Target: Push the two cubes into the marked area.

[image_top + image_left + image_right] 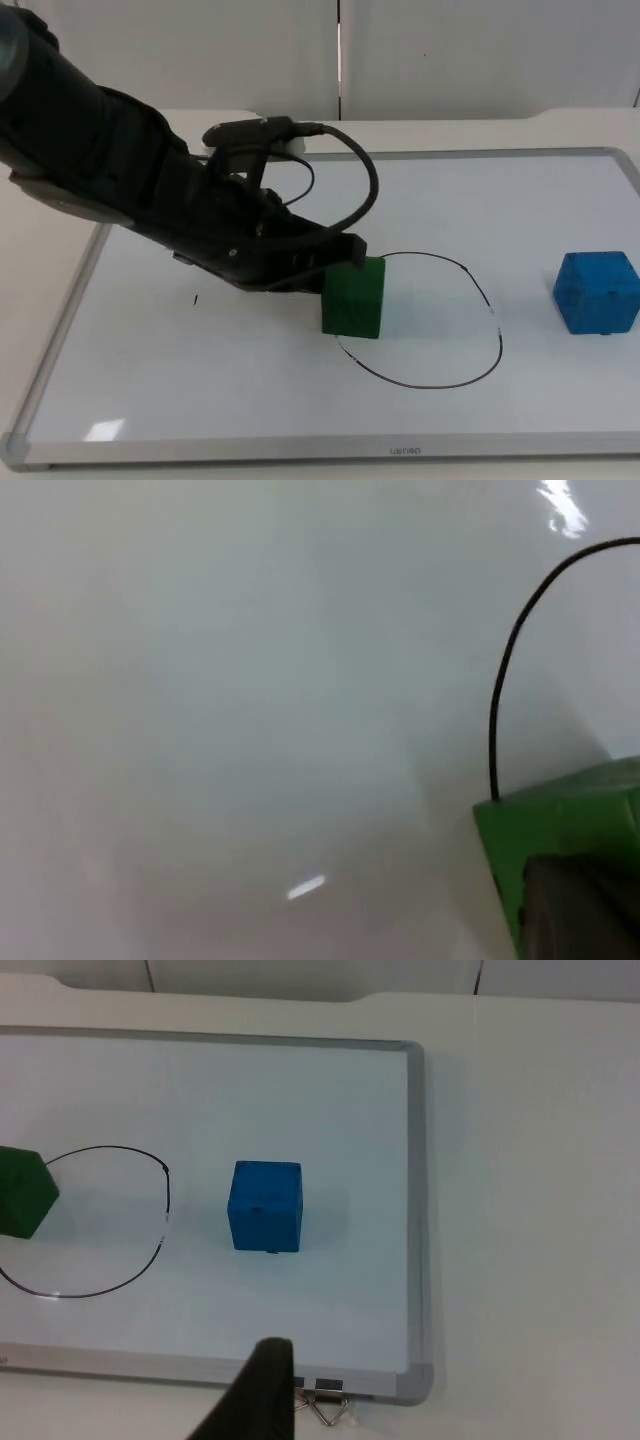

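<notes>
White table (60, 230) w/ rounded corners, ends at grey partition wall (480, 55) behind. Wall made of panels; vertical seam (339, 60) btwn two of them, thin light gap in it. Whiteboard (520, 200) w/ silver frame lies flat on table, covers most of it; small logo on front frame edge. Binder clip (328, 1400) on frame near one corner. Overhead light: bright glare patch (104, 429) on board's glossy surface, soft shadows.

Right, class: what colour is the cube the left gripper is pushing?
Green. The green cube sits at the left gripper, clearest in the top view.
</notes>
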Controlling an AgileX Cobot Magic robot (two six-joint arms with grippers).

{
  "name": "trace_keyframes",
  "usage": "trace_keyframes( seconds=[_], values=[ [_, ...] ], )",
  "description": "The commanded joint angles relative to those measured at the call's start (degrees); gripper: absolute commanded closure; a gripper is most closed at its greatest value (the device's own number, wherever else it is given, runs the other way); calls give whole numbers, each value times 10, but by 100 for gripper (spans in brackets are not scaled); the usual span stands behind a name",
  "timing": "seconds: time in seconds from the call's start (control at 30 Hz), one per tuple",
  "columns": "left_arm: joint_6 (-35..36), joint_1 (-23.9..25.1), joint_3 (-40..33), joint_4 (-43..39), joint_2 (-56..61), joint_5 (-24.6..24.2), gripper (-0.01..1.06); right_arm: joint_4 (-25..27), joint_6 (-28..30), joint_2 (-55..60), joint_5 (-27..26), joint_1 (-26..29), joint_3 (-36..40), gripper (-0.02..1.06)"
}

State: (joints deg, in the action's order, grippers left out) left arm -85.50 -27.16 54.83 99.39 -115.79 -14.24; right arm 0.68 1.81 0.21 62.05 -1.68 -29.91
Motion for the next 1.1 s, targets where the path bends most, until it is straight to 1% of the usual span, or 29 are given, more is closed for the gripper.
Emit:
trace_keyframes(
  seconds=[0.0, 0.07, 0.43, 0.67, 1.07],
  values=[
    [-1, -9, 3, 6, -2, -2, 105, 3, 0, -2, -3, 0, 4, -1],
    [-1, -16, 3, 6, -3, 1, 105, 3, 0, -2, -3, 0, 4, -1],
    [-1, -19, 3, 6, -3, -1, 105, 6, 0, -2, -3, 0, 4, -1],
    [-1, -36, 3, 6, -3, 0, 105, 6, 0, -2, -3, 0, 4, -1],
    [3, -36, 3, 6, -3, -4, 105, 7, 0, -2, -3, 0, 4, -1]
  ],
)
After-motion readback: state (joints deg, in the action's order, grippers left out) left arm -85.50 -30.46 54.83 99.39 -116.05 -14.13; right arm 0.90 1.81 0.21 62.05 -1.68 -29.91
